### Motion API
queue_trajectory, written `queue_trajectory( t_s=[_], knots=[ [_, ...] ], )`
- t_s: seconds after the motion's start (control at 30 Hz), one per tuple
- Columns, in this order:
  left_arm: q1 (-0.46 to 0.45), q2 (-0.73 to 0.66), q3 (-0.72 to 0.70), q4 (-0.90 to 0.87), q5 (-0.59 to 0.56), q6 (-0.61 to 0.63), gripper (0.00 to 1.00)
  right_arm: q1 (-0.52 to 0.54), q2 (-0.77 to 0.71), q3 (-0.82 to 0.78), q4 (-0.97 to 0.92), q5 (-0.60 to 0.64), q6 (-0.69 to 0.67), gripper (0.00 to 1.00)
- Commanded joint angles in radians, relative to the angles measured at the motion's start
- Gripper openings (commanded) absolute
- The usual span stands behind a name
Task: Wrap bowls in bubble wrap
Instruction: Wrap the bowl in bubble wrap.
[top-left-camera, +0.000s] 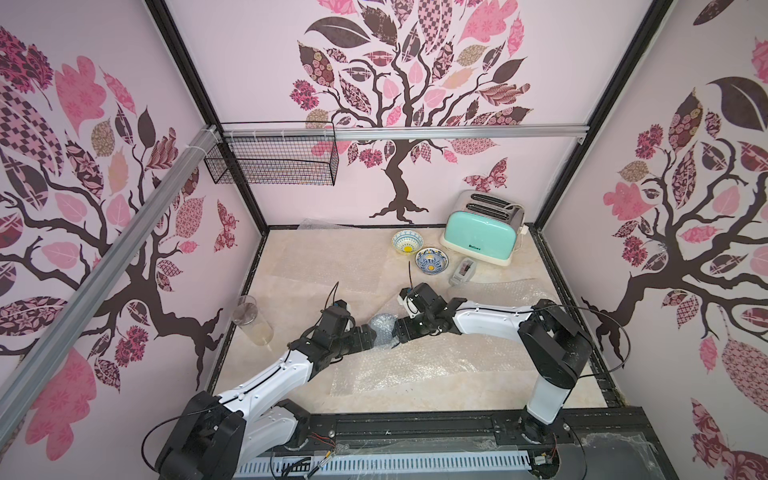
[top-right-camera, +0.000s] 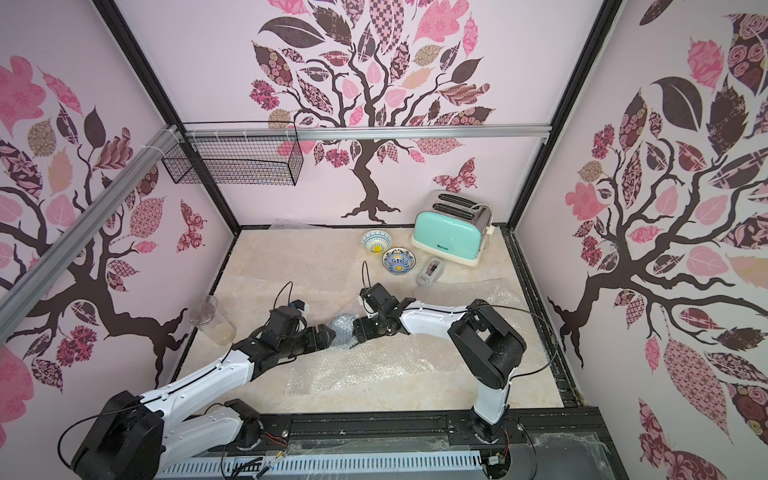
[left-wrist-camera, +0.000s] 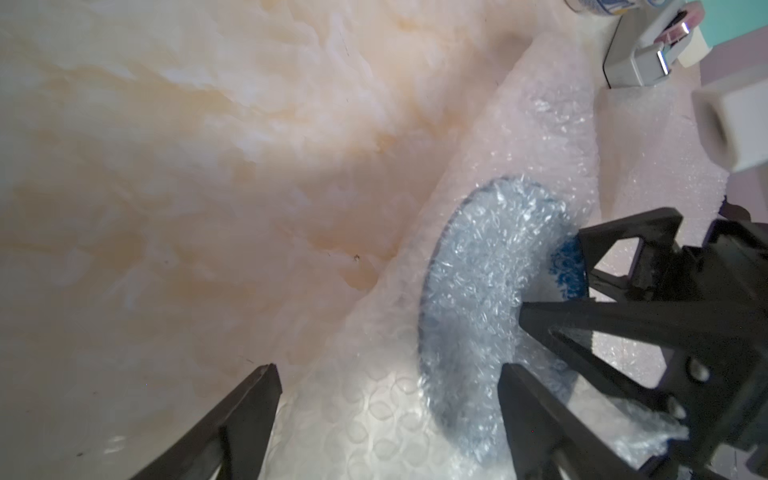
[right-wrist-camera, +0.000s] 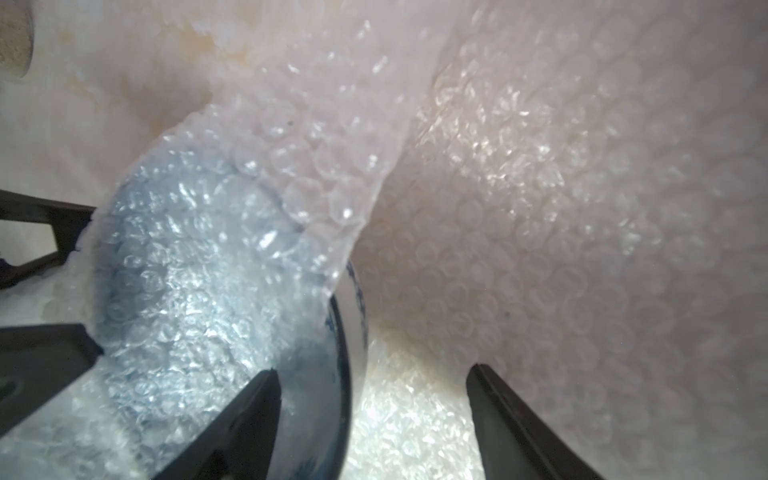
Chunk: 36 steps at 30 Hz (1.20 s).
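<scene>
A blue-and-white bowl (top-left-camera: 379, 324) stands upright mid-table, its inside covered by a fold of bubble wrap (top-left-camera: 436, 361). In both top views the two grippers meet at it. My left gripper (left-wrist-camera: 390, 399) is open beside the covered bowl (left-wrist-camera: 478, 291), with flat wrap and the bowl's edge between its fingers. My right gripper (right-wrist-camera: 372, 372) is open and straddles the bowl's dark rim (right-wrist-camera: 343, 353); one finger (right-wrist-camera: 249, 415) is over the wrapped inside, the other outside on bubble wrap (right-wrist-camera: 540, 208). Two yellow-centred bowls (top-left-camera: 407, 242) (top-left-camera: 432, 261) sit bare at the back.
A mint toaster (top-left-camera: 482, 228) stands at the back right with a tape dispenser (top-left-camera: 463, 271) in front of it. A clear glass (top-left-camera: 251, 320) stands at the table's left edge. More wrap sheets (top-left-camera: 324, 257) lie flat at the back. A wire basket (top-left-camera: 270, 162) hangs on the wall.
</scene>
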Motion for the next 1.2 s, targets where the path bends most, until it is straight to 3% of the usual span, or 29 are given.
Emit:
queue_trajectory(
  t_s=[0.0,0.47,0.73,0.93,1.03,1.17],
  knots=[
    [-0.02,0.005,-0.017,0.044,0.044,-0.007,0.88,-0.001,-0.016,0.024,-0.029,0.015,-0.014,0.76],
    [-0.083,0.156,0.045,-0.005,-0.106,0.043,0.84,-0.004,-0.063,0.052,-0.062,0.061,-0.03,0.77],
    [-0.091,0.195,0.076,-0.015,-0.122,0.057,0.84,-0.152,-0.163,0.057,-0.042,0.094,-0.046,0.77],
    [-0.091,0.217,0.09,-0.019,-0.122,0.069,0.83,-0.316,-0.061,0.129,-0.053,0.121,-0.065,0.73],
    [-0.091,0.215,0.088,-0.02,-0.122,0.069,0.83,-0.335,0.003,0.16,-0.022,0.075,-0.081,0.73],
    [-0.091,0.217,0.09,-0.022,-0.123,0.073,0.83,-0.337,0.101,0.235,-0.079,0.119,-0.099,0.73]
  ],
)
